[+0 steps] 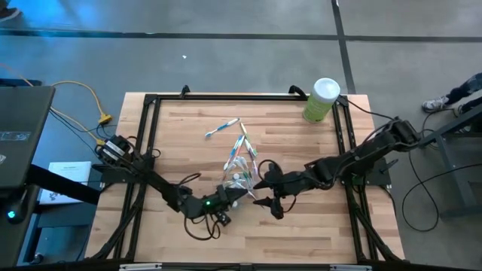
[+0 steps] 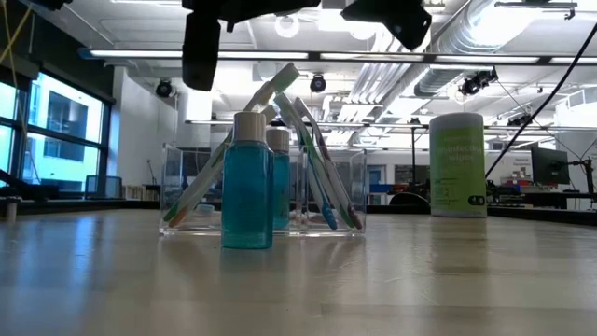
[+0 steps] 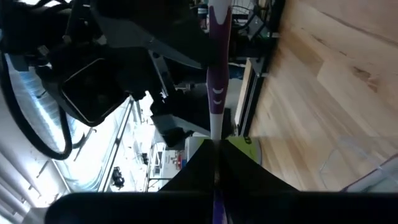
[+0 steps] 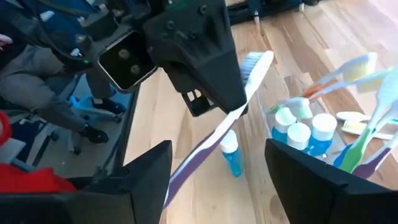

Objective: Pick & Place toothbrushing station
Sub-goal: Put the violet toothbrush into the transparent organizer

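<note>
A blue-filled white-capped tube stands nearest the low camera, just in front of the clear holder (image 2: 340, 191) at mid-table, where several toothbrushes (image 2: 312, 159) lean so their heads splay upward. Left gripper (image 1: 226, 197) clamps a purple-handled toothbrush (image 4: 214, 134) by its handle, above the table beside the holder, bristles outermost, probably to feed it in among the others. Right gripper (image 4: 214, 168) hovers close by with fingers spread and empty, as if ready to steady. One more brush lies loose farther back, well apart from the green canister (image 1: 321, 99)
</note>
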